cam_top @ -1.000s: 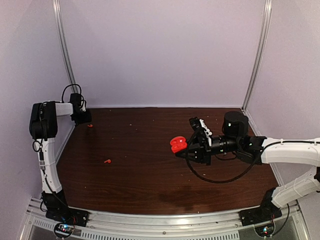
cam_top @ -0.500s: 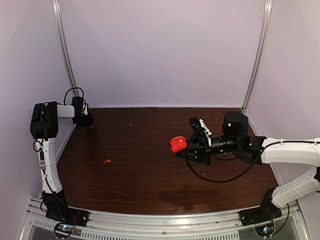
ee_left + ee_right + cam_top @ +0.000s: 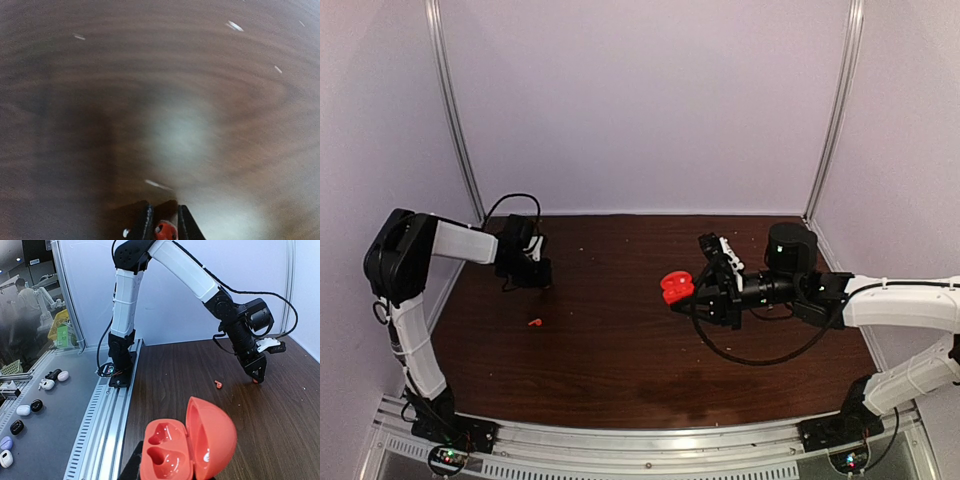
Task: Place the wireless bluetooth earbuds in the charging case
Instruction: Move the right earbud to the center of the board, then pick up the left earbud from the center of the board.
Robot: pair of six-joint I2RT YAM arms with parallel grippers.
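Two arms work over one dark wooden table (image 3: 620, 370). There is one charging case (image 3: 674, 289), bright red and hinged open. It is clamped at the tip of the right gripper (image 3: 688, 296), whose fingers are closed on its lower half and carry it clear of the tabletop. In the right wrist view the case shows two glossy hollows in its base, both unfilled, with the domed lid tilted back to the right. A small pale mark inside the lid is too small to read.

Two earbuds are in sight, both tiny and red. The gripped earbud (image 3: 166, 231) is pinched between the two dark fingers of the left gripper (image 3: 164, 217), which are drawn together on it. That gripper is well to the left of the case and a little farther back. The wood under it is blurred in the left wrist view. The loose earbud (image 3: 534, 322) lies on the table, also well left of the case but a little nearer the arm bases, just in front of the left gripper and apart from it.

Left of the case in the right wrist view, past the table's metal rail (image 3: 107, 405), a grey surface holds eight small rounded cases (image 3: 23, 410) — white, black and one lilac — with no legible markings.
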